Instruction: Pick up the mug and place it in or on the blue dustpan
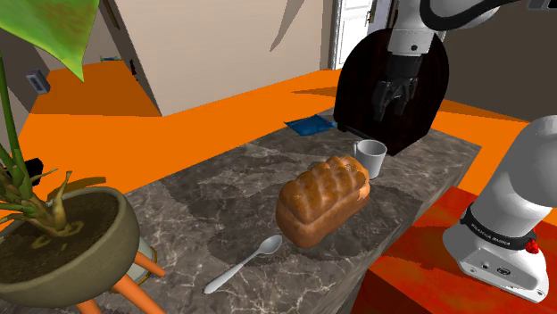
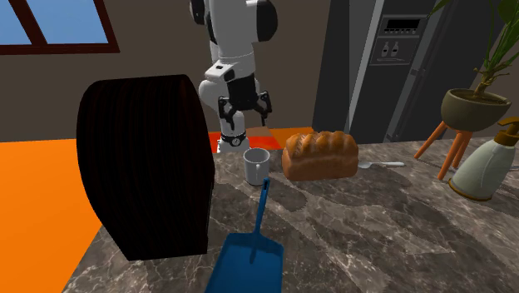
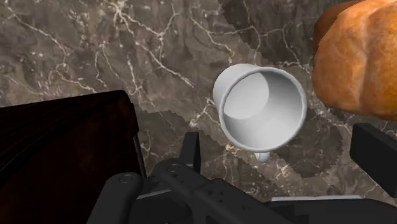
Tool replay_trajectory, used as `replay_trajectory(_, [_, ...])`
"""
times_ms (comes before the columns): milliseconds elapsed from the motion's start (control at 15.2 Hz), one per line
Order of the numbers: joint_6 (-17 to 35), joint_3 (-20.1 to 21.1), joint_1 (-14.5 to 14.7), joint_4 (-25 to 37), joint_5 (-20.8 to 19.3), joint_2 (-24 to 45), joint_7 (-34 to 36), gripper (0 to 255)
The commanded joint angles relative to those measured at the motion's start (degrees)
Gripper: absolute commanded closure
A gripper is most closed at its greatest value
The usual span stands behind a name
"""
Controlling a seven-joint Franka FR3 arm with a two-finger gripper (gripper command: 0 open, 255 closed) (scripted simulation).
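I am hovering my claw empty and spread, the upright white mug on the worktop just below it, judging it light, stiff, slick, best pinched across one rim wall.

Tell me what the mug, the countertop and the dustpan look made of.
The mug is plain matte white, no gloss: perhaps ceramic, unsure. The countertop is dark grey with pale branching veins: marble-like stone. The dustpan is flat uniform blue: probably plastic.
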Motion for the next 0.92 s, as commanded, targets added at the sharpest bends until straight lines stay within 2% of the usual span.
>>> replay_trajectory(0, [4.9, 0.0, -0.7, -3.6, -0.6, 0.7, 0.2, 0])
replay_trajectory(264, [13.8, 0.1, -2.1, -9.2, -1.7, 3.4, 0.7, 0])
replay_trajectory(726, [20.6, 0.3, -1.6, -12.9, -1.2, 6.5, 0.5, 0])
replay_trajectory(858, [21.2, 0.3, -1.6, -13.2, -1.1, 6.8, 0.5, 0])
